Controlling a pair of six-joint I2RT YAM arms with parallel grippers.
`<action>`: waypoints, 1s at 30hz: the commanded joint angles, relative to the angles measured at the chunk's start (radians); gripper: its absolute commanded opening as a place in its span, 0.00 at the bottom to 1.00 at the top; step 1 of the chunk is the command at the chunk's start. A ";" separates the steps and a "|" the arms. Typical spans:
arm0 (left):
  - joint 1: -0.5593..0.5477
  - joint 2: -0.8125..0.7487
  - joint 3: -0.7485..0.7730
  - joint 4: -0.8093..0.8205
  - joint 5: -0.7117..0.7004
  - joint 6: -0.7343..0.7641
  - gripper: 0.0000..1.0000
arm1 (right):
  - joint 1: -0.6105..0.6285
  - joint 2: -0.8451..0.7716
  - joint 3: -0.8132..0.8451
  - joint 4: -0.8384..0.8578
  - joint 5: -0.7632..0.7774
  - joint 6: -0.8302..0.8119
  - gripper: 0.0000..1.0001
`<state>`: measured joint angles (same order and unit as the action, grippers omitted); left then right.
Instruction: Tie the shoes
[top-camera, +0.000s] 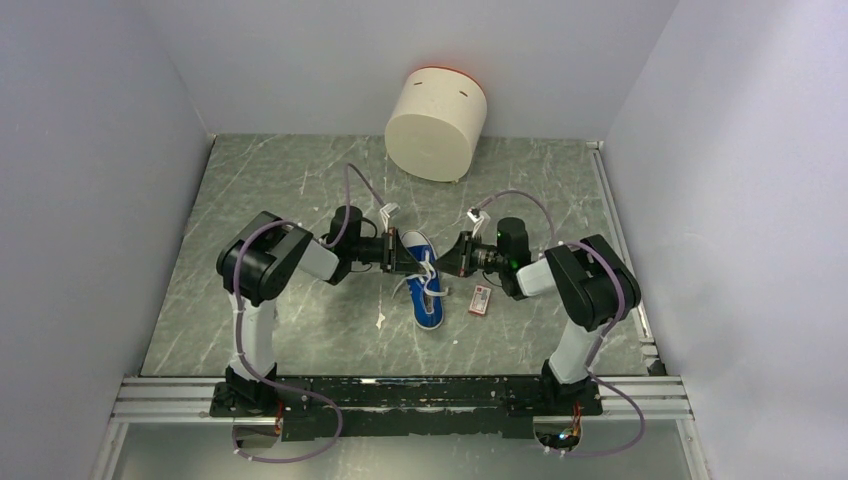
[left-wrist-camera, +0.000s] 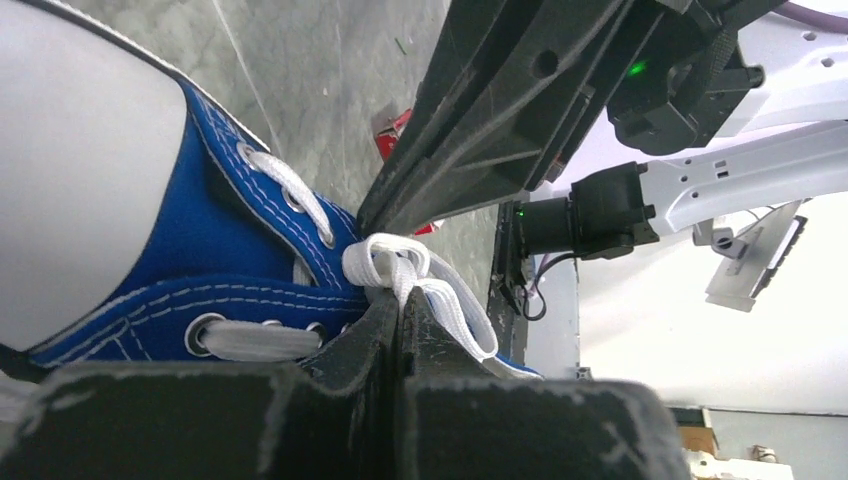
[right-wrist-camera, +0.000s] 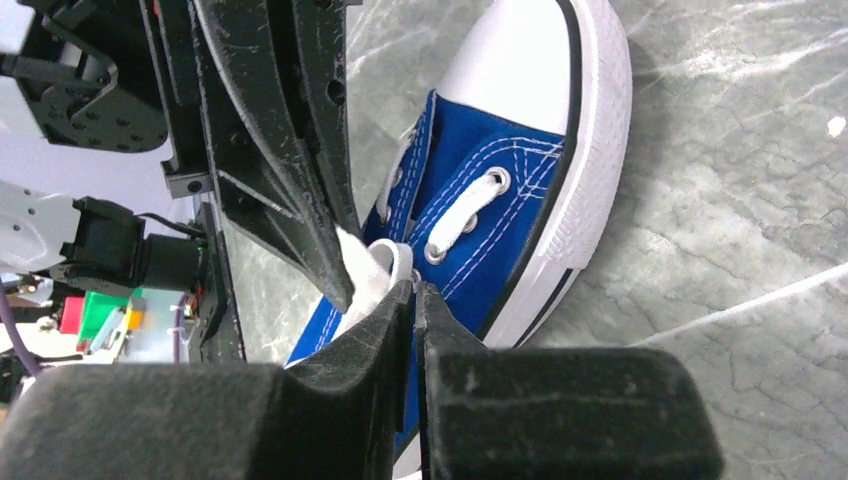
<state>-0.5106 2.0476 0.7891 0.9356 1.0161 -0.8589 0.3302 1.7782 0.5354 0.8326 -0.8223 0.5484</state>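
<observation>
Just left of centre in the overhead view, left gripper (top-camera: 411, 256): clenched tight, reaching in from the left over the lacing of the small blue canvas sneaker (top-camera: 431, 312). Up close from the left wrist, fingers (left-wrist-camera: 340, 350) pressed flat together at bottom centre, pinching a strand of the white laces (left-wrist-camera: 395, 262) right at the bunched loop above the eyelets. Sneaker at frame centre on the grey marbled tabletop (top-camera: 290, 190), lying lengthwise top to bottom, sole down, lace loops spilling to both sides. Above it, near the top edge, a cream cylinder (top-camera: 436, 125) against the back wall. Just right of centre, right gripper (top-camera: 439, 261): closed down too, meeting the left one nearly tip to tip over the lacing. From the right wrist, fingers (right-wrist-camera: 365, 335) drawn together with only a hairline slit, tips touching the same loop; lace caught between them or not, impossible to tell. Further right, close beside the sneaker, a small red-and-white flat packet (top-camera: 481, 299) on the tabletop.
</observation>
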 joint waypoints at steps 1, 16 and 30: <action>0.003 -0.040 0.041 -0.113 -0.031 0.099 0.05 | -0.003 -0.007 -0.026 0.119 -0.014 0.012 0.14; 0.043 -0.063 0.059 -0.183 -0.021 0.143 0.05 | -0.008 -0.042 0.055 -0.149 0.015 -0.138 0.23; 0.050 -0.086 0.073 -0.308 -0.031 0.231 0.05 | -0.008 -0.053 0.012 -0.058 0.026 -0.039 0.19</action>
<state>-0.4709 1.9953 0.8455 0.6662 0.9905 -0.6739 0.3378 1.7519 0.5594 0.7521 -0.8017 0.5003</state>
